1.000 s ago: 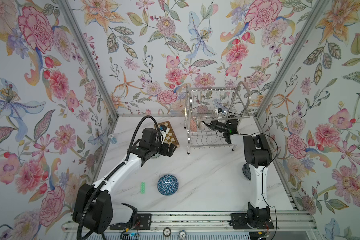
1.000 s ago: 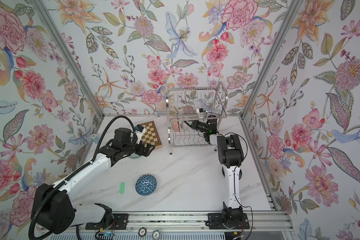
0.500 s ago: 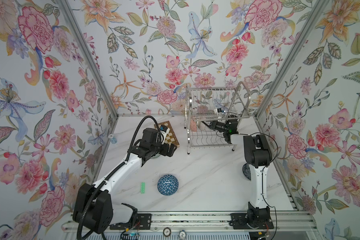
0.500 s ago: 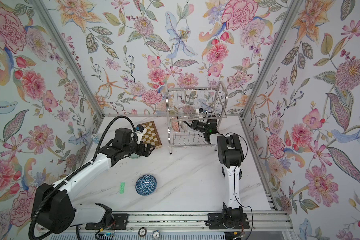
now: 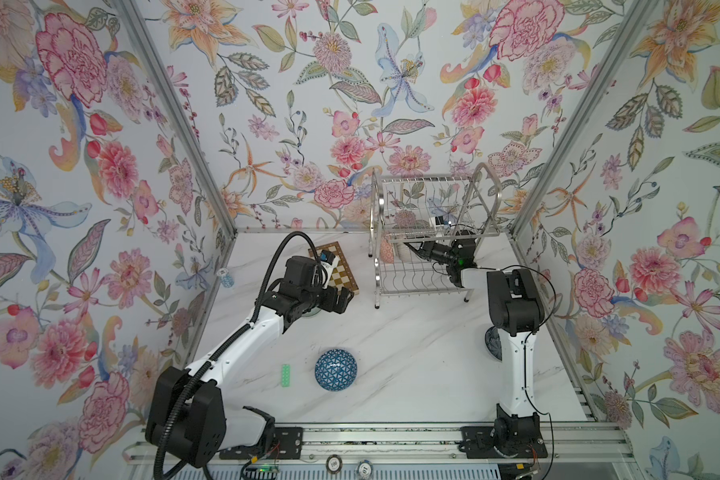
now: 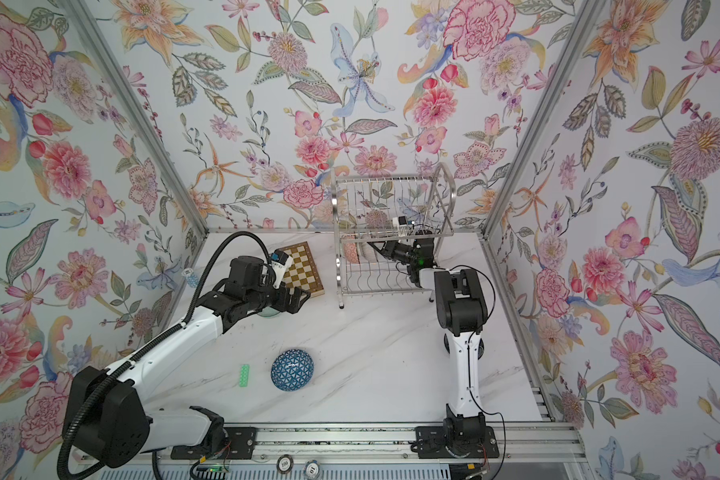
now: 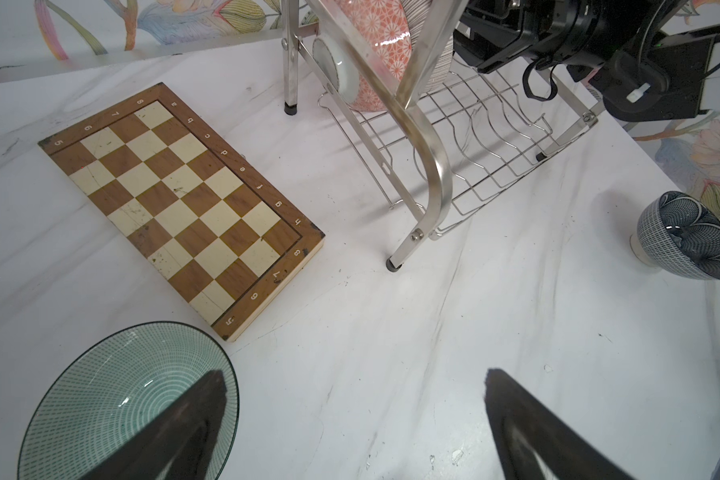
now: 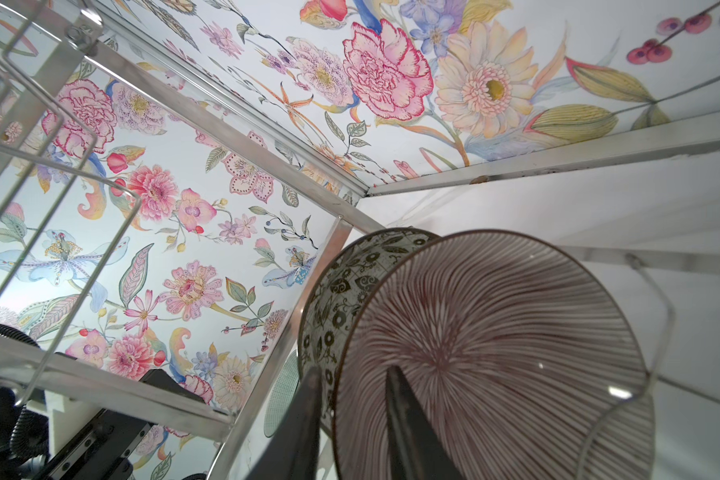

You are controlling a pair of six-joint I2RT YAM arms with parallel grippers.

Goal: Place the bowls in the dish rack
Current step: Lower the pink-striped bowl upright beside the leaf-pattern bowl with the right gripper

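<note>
Two bowls stand on edge in the lower tier of the dish rack [image 5: 420, 276]: the pinkish radial-lined bowl [image 8: 487, 353] and, just beside it, the black-and-white floral bowl [image 8: 350, 282]. The right tool [image 8: 352, 372] straddles the pinkish bowl's rim, jaws slightly parted, not clamping it. On the tabletop [image 5: 412, 353], the mint green bowl [image 7: 113, 395] sits by the chessboard [image 7: 179, 199] under the left tool [image 7: 354, 374], spread wide and empty; the blue triangle-patterned bowl [image 5: 336, 370] lies well apart, nearer the front edge.
</note>
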